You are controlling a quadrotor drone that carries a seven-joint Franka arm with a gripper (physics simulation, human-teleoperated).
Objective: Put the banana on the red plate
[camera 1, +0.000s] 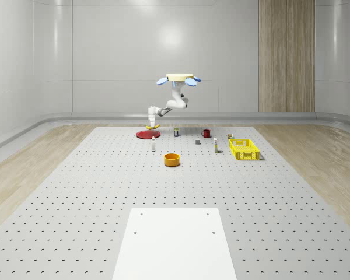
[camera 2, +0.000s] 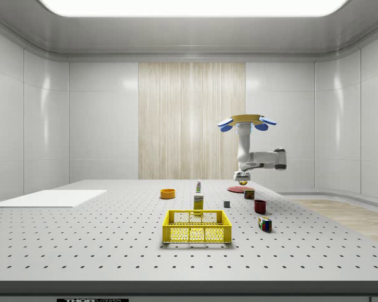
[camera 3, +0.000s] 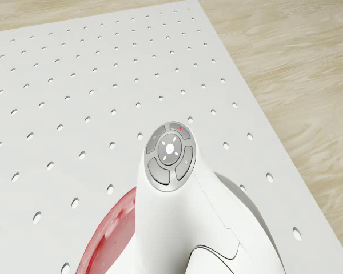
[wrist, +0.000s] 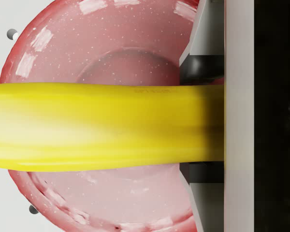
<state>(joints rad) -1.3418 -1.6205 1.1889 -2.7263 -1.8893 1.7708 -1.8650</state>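
The drone (camera 1: 179,79) hovers beside the far end of the perforated table, just to the whole-scene view's right of the red plate (camera 1: 147,135). Its arm reaches down and left. My gripper (camera 1: 153,121) is shut on the yellow banana (camera 1: 152,125), holding it a little above the plate. In the wrist view the banana (wrist: 96,125) lies crosswise between the two fingers (wrist: 198,67), with the red plate (wrist: 116,53) directly underneath. From the side, the banana (camera 2: 244,183) hangs just over the plate (camera 2: 238,189). The plate's rim (camera 3: 111,234) peeks out beside the arm in the drone view.
An orange bowl (camera 1: 172,159), a yellow basket (camera 1: 244,149), a red mug (camera 1: 206,133), a grey cube (camera 1: 197,141) and small bottles (camera 1: 154,145) stand on the table. A white panel (camera 1: 175,242) lies near the front. Wooden floor borders the table beyond the plate.
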